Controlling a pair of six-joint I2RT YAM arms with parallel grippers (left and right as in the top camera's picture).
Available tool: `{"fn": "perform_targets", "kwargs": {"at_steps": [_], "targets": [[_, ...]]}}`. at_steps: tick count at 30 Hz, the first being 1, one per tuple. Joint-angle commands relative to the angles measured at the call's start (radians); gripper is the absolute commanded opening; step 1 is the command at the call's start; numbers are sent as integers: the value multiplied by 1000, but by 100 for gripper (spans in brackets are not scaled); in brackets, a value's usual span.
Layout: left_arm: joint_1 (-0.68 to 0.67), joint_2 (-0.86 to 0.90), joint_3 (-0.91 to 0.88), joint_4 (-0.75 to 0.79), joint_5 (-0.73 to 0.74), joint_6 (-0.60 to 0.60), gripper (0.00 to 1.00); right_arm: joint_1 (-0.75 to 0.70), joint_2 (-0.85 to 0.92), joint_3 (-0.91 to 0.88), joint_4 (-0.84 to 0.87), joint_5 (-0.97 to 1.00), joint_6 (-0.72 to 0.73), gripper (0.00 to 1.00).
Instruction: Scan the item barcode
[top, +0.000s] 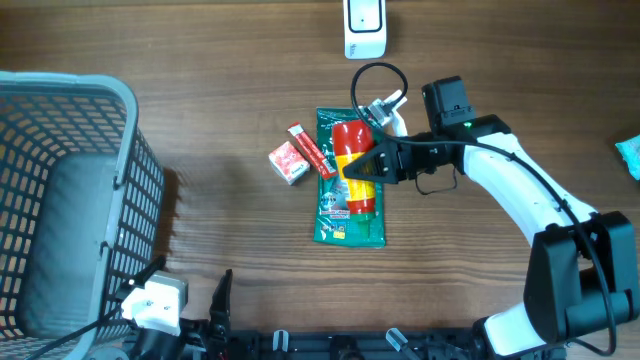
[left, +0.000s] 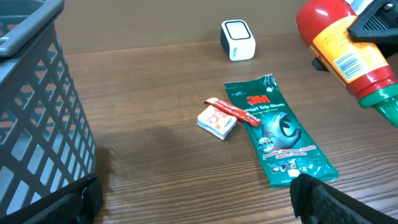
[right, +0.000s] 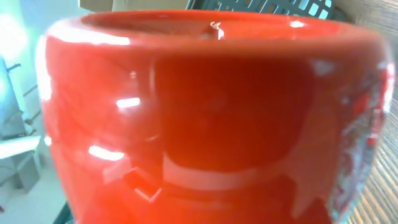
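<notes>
My right pincer (top: 374, 163) is half-closed across the yellow label of the red sauce bottle (top: 350, 138). It holds the bottle over the green 3M glove pack (top: 335, 215) in the middle of the table (top: 200, 220), green cap toward the near edge. My left pincer (left: 196, 186) gapes wide and empty at the near edge beside the grey basket (top: 100, 95), and the white scanner (top: 365, 25) sits at the far edge.

1 bottle (top: 351, 140), 1 glove pkt (top: 335, 215), 1 box (top: 288, 163), 1 sachet (top: 312, 150), 1 basket (top: 60, 95), 1 scanner (top: 365, 25).
</notes>
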Motion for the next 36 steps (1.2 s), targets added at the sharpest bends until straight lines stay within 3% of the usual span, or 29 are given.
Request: {"fn": "perform_targets", "kwargs": {"at_steps": [1, 4, 11, 15, 21, 23, 28, 36], "targets": [[5, -8, 2, 3, 16, 0, 100, 4, -19, 24, 8, -64, 13, 36], [5, -8, 2, 3, 16, 0, 100, 4, -19, 24, 39, 25, 36, 36], [5, -8, 2, 3, 16, 0, 100, 0, -19, 42, 130, 527, 228, 37], [5, -8, 2, 3, 16, 0, 100, -7, -19, 135, 142, 730, 304, 41], [5, -8, 2, 3, 16, 0, 100, -7, -5, 284, 171, 1125, 357, 36], [5, -8, 2, 3, 16, 0, 100, -7, 22, 316, 200, 1153, 361, 37], [5, -8, 2, 3, 16, 0, 100, -5, 198, 501, 215, 1192, 379, 37], [5, -8, 2, 3, 16, 0, 100, -5, 628, 984, 216, 1327, 467, 36]]}}
